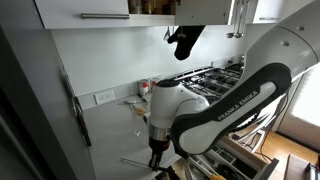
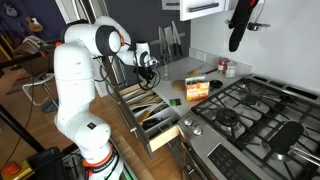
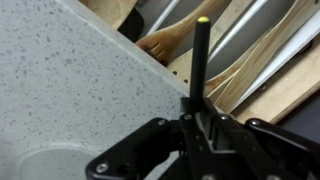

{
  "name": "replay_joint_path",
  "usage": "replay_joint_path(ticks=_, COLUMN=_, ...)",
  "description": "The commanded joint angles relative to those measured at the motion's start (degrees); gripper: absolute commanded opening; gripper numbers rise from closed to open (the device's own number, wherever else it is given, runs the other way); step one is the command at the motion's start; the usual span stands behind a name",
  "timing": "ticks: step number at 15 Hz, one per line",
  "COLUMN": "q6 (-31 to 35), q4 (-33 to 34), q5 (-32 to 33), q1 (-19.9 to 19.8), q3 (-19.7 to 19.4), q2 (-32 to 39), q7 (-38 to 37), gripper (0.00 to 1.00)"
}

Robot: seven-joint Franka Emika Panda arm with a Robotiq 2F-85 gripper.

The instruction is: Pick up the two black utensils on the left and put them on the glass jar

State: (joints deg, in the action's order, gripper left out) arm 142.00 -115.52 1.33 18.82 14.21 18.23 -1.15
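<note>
- One black utensil (image 3: 198, 60) shows clearly in the wrist view: a slim, straight, matt black handle with a small yellowish tip at its far end.
- It runs from the jaws out along the edge of the speckled worktop (image 3: 70, 90), and its tip lies over the open drawer (image 2: 166, 136). Whether it rests on anything I cannot tell.
- In the first exterior view the black utensil shows as a thin rod to the left of the jaws; in the second it is too small to make out.
- The drawer stands open below the worktop, just beside the stove (image 2: 245, 105).
- Inside the drawer, wooden utensils (image 3: 165, 42) and pale metallic ones (image 3: 235, 30) lie lengthwise between pale dividers.
- The jaws are clenched on the black utensil partway along, and the handle comes out from between them.
- In both exterior views the arm (image 1: 230, 100) bends down so that the jaws point at the worktop's front edge, above the drawer.
- An orange box (image 2: 197, 89) sits on the worktop near the stove, well apart from the jaws.
- A dark oven mitt (image 1: 183, 40) hangs above the stove.
</note>
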Motion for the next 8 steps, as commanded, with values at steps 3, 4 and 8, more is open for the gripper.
replay_joint_path(ticks=3, q6=-3.46, q4=-1.97, q5=0.99, q1=0.41, q3=0.25, q2=-5.19, q7=-2.04, gripper=0.04)
replay_joint_path(ticks=4, q6=-5.65, q4=-2.54, q5=1.20, q1=0.59, q3=0.40, q2=-7.12, q7=-2.43, gripper=0.04)
replay_joint_path(ticks=8, q6=-14.49, q4=-4.34, q5=0.40, q1=0.71, q3=2.03, q2=-14.97, q7=-2.27, gripper=0.04)
